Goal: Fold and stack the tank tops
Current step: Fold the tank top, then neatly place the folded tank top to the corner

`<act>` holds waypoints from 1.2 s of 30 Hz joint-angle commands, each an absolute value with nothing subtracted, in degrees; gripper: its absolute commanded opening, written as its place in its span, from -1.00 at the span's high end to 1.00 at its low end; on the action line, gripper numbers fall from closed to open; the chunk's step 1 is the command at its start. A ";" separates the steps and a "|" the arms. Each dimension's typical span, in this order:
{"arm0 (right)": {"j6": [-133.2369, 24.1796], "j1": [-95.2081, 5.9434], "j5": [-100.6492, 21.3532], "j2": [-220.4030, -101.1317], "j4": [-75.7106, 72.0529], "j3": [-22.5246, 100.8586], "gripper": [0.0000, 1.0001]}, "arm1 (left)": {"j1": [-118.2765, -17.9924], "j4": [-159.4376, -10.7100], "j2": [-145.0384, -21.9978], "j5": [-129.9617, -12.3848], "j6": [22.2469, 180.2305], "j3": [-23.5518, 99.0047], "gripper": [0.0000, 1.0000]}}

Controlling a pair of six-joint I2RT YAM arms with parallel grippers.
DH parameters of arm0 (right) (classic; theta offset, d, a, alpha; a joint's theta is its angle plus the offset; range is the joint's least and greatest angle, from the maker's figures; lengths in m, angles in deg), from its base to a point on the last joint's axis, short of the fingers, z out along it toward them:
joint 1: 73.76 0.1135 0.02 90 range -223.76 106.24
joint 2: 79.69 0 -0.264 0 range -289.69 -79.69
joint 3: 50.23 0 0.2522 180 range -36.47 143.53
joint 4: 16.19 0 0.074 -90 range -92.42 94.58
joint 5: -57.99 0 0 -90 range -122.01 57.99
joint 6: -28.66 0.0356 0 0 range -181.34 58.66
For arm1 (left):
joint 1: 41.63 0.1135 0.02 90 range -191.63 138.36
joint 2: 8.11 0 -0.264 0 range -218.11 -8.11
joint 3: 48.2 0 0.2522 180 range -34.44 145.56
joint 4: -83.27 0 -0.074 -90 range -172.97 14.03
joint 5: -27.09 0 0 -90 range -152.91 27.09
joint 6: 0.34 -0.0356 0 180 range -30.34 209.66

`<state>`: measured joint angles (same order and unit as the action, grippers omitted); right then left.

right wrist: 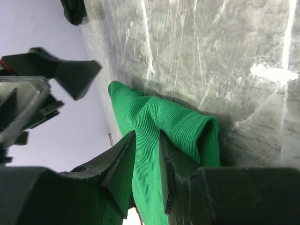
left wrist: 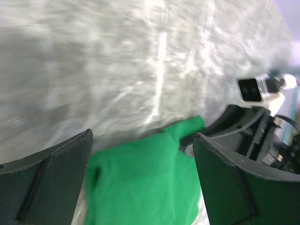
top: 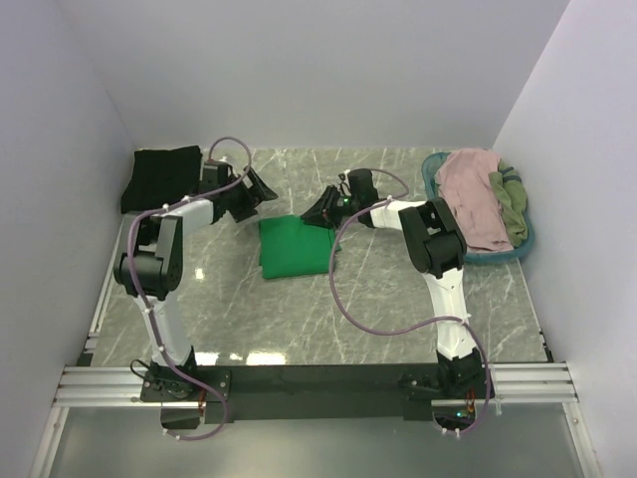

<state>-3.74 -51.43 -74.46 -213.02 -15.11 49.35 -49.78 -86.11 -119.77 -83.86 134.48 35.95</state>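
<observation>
Right gripper (right wrist: 146, 140) pinches a raised fold of the green tank top (top: 294, 246), which lies mid-frame in the top view. The left gripper (left wrist: 140, 140) gapes empty near its upper-left corner. The ribbed cloth looks light and limp, so it is best taken at its corners.

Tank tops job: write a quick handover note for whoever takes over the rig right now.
Left gripper: open, empty, above the far-left part of the green top.
Right gripper: shut on a fold at the green top's edge.
Black top: lying flat in the far left corner, apparently folded.
Pink top and olive top: heaped unfolded in the teal basket.
Done: probably only the black top.
Left: finish folding green, stack it, then fold and stack pink and olive.
</observation>
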 commanded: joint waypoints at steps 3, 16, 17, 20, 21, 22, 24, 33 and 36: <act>-7.46 -52.31 -72.09 -213.90 -10.61 50.54 0.32 | -49.28 -72.81 -111.56 -71.71 130.97 39.46 -0.91; -20.03 -52.84 -59.52 -211.52 5.57 55.29 0.32 | -54.64 -71.98 -101.36 -75.91 134.31 15.48 -0.99; -20.73 -52.84 -59.43 -211.61 7.14 56.33 0.32 | -55.34 -71.72 -101.80 -75.66 134.48 15.57 -0.99; -21.09 -52.84 -59.34 -211.35 7.86 56.79 0.32 | -57.63 -71.55 -104.35 -75.13 135.10 16.62 -0.99; -21.00 -52.75 -59.34 -211.17 7.77 56.78 0.32 | -58.15 -71.63 -105.92 -75.13 135.36 17.58 -0.99; -21.18 -52.84 -59.25 -211.08 7.95 56.87 0.32 | -58.25 -71.28 -106.89 -74.87 135.19 18.37 -0.99; -21.53 -52.84 -59.69 -211.61 9.17 58.27 0.32 | -58.42 -70.41 -110.13 -74.34 134.40 21.09 -0.99; -22.23 -52.84 -60.92 -213.37 11.90 62.23 0.32 | -59.56 -67.41 -120.51 -74.94 131.67 27.69 -0.99; -22.49 -52.84 -61.19 -213.81 12.34 62.76 0.32 | -60.97 -67.76 -122.01 -76.88 130.80 28.31 -0.99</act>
<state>-20.55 -52.07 -63.05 -212.22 9.70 60.57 -59.00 -73.91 -115.77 -77.04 133.84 30.85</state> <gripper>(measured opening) 0.338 0.994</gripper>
